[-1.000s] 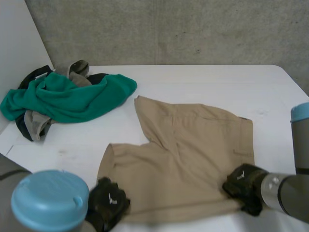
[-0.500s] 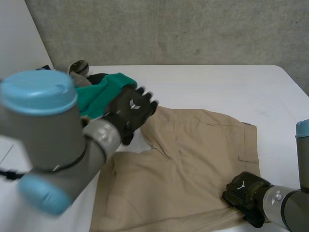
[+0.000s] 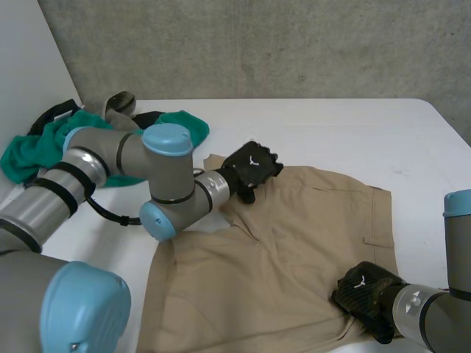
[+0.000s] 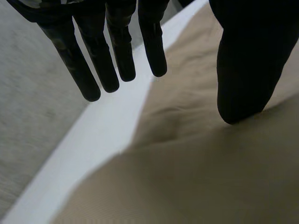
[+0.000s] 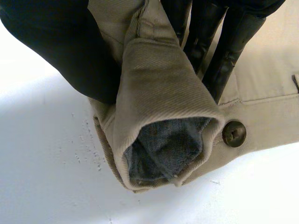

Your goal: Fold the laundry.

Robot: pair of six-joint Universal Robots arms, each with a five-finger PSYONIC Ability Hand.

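1. The tan shorts [image 3: 294,235] lie spread flat on the table [image 3: 346,129].
2. The right hand [image 3: 364,290] pinches the shorts' waistband corner beside the button [image 5: 233,133].
3. The left hand [image 3: 252,168] hovers at the shorts' far leg hem, fingers straight, holding nothing.
4. It should probably pinch that hem firmly, then both hands lift level.

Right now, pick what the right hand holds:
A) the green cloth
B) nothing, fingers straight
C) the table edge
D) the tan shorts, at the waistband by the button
D: in the right wrist view the right hand pinches the shorts between thumb and fingers, with the waistband rolled over beside the button.
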